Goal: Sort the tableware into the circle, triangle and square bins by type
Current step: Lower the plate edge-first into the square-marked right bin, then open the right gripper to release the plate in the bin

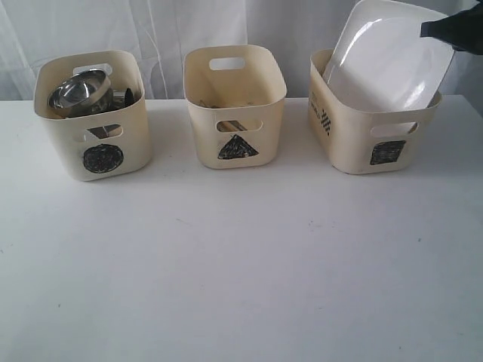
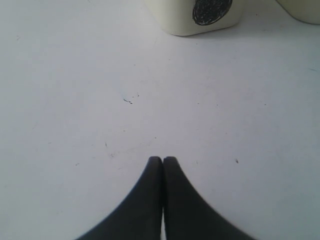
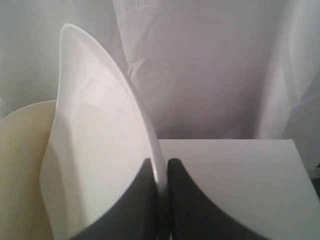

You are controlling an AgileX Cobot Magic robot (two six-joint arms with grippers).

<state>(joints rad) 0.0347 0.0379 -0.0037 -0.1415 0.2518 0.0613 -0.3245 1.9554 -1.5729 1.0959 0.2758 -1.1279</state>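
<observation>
Over the square bin [image 1: 377, 136], my right gripper [image 3: 161, 164] is pinched tight on the top edge of the white plate [image 1: 381, 60]. The plate stands tilted, with its low edge down inside that bin and most of it sticking out above. I think it is stiff, a bit heavy and slippery, and it could chip if it drops. The thin rim is the only good place to hold it, so I would let go gently. My left gripper [image 2: 162, 161] is squeezed closed on nothing above the bare desk [image 1: 241, 271], well away from the square bin. I cannot see the bottom of the plate or what else lies in that bin. The circle bin [image 1: 94, 143] and triangle bin [image 1: 234, 113] hide most of their things too.
</observation>
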